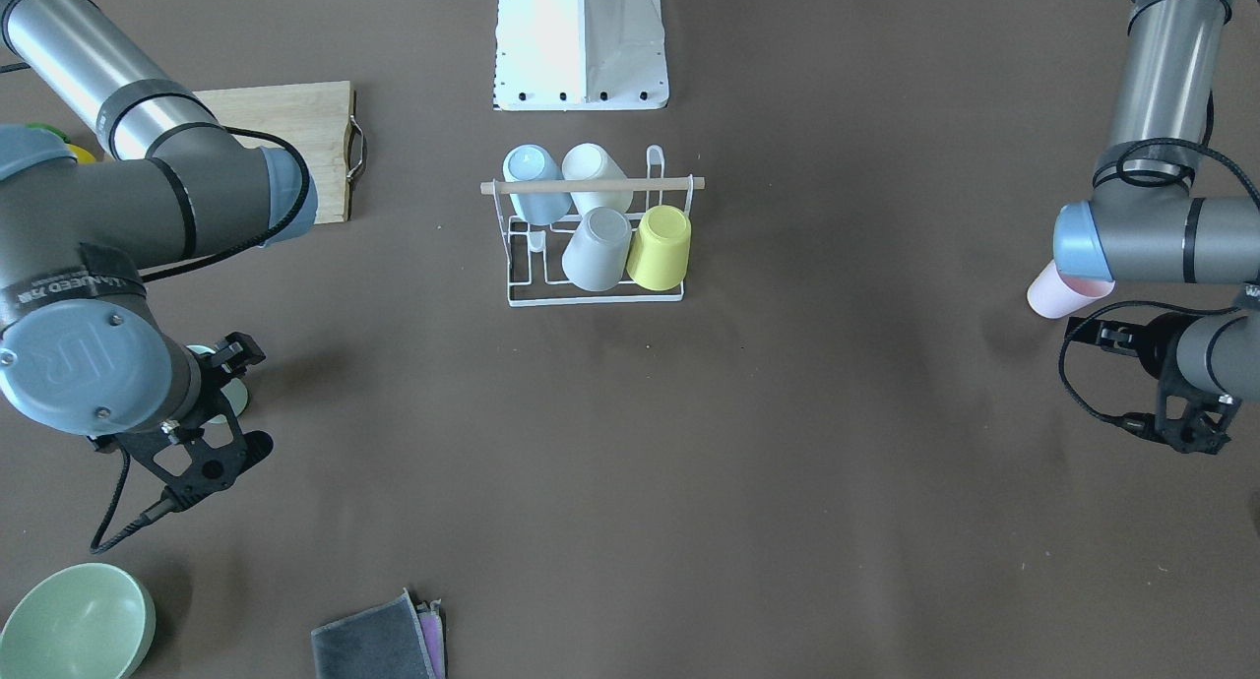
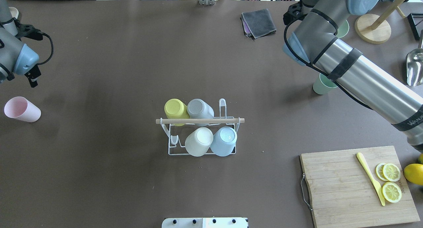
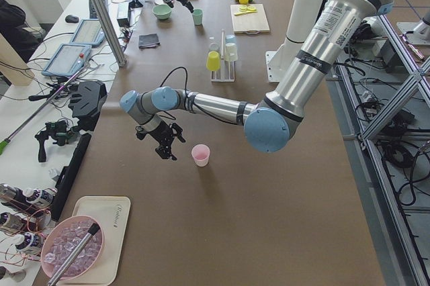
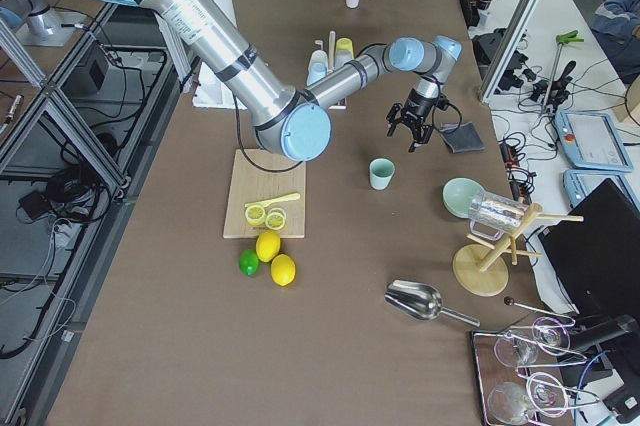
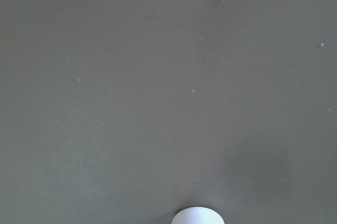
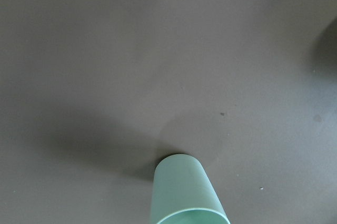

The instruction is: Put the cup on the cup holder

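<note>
Two cups stand off the cup holder (image 2: 231, 121): pink cup (image 3: 200, 155) near the left gripper (image 3: 169, 146), green cup (image 4: 381, 173) near the right gripper (image 4: 404, 137), both grippers spread and empty. Likely light, rigid, slick; pinch the rim wall.

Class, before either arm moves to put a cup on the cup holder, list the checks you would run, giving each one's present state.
1. Free peg on the cup holder: ok, four cups hang there and two pegs stand bare.
2. Pink cup upright on the table: ok.
3. Green cup upright on the table: ok.
4. Left end effector open: ok.
5. Right end effector open: ok.
</note>
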Controlling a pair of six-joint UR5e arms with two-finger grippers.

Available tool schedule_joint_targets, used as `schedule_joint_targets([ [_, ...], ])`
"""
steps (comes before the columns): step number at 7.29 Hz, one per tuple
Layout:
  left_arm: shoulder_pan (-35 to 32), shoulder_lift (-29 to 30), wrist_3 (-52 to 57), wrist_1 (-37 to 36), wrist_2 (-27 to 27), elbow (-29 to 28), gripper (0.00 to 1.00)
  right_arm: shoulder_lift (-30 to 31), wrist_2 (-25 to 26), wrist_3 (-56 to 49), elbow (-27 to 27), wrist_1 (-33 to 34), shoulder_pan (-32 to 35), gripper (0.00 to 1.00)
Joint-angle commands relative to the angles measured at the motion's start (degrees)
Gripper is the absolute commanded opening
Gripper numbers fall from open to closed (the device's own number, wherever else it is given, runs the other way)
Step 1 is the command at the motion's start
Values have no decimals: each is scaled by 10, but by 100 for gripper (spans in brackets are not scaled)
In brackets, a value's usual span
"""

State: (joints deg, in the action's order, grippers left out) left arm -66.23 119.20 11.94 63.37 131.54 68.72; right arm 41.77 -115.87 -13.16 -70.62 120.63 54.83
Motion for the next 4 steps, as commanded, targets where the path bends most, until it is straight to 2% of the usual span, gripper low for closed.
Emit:
schedule_joint_targets([
  [1, 2, 4, 5, -14, 2, -15, 97, -69, 82, -60, 93, 3, -32, 100],
  [3, 7, 14, 1, -22, 37, -49, 97, -69, 134, -73, 120, 10, -68, 99],
  [4, 19, 20, -1, -22, 37, -60, 97, -67, 156, -90, 131, 11, -83, 99],
])
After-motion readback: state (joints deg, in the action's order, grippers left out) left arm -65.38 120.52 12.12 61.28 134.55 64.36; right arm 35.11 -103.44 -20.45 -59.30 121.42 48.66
